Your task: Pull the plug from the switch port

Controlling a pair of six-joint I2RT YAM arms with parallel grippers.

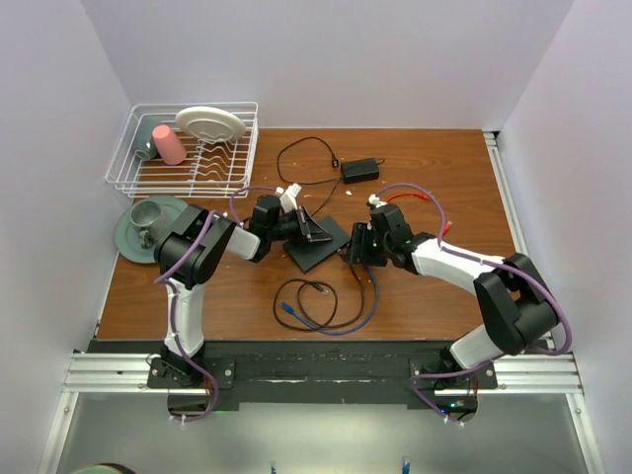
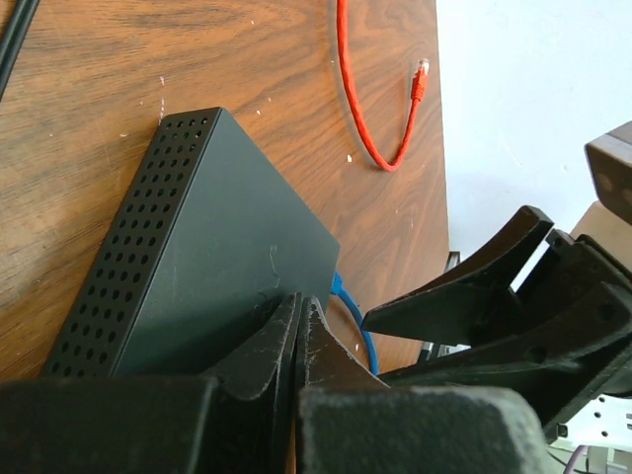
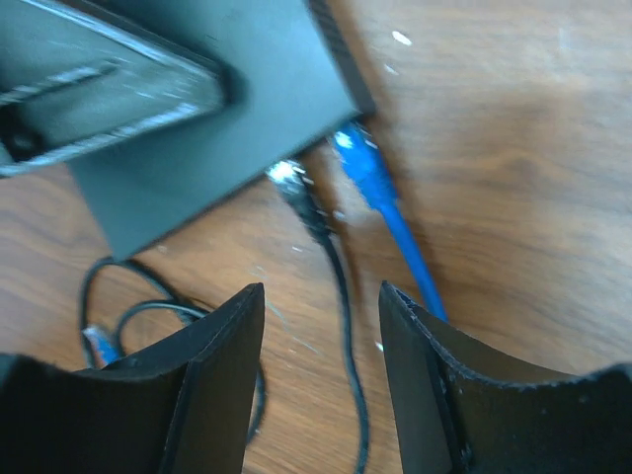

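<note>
The switch [image 1: 318,245] is a flat black box lying at an angle mid-table; it also shows in the left wrist view [image 2: 217,257] and the right wrist view [image 3: 217,109]. My left gripper [image 1: 314,229] is shut with nothing between its fingers, its tips [image 2: 299,308] resting on the switch's top. A blue plug [image 3: 357,158] and a black plug [image 3: 294,188] sit at the switch's socket edge; blur hides how deep each sits. My right gripper [image 3: 321,326] is open just short of these plugs, astride the black cable [image 3: 341,296], and it shows in the top view [image 1: 348,252].
Blue and black cables coil [image 1: 314,301] in front of the switch. A power brick [image 1: 360,169] with a thin cord lies behind. A red cable [image 2: 375,109] lies to the right. A dish rack [image 1: 183,148] and a green plate [image 1: 133,237] stand at the back left.
</note>
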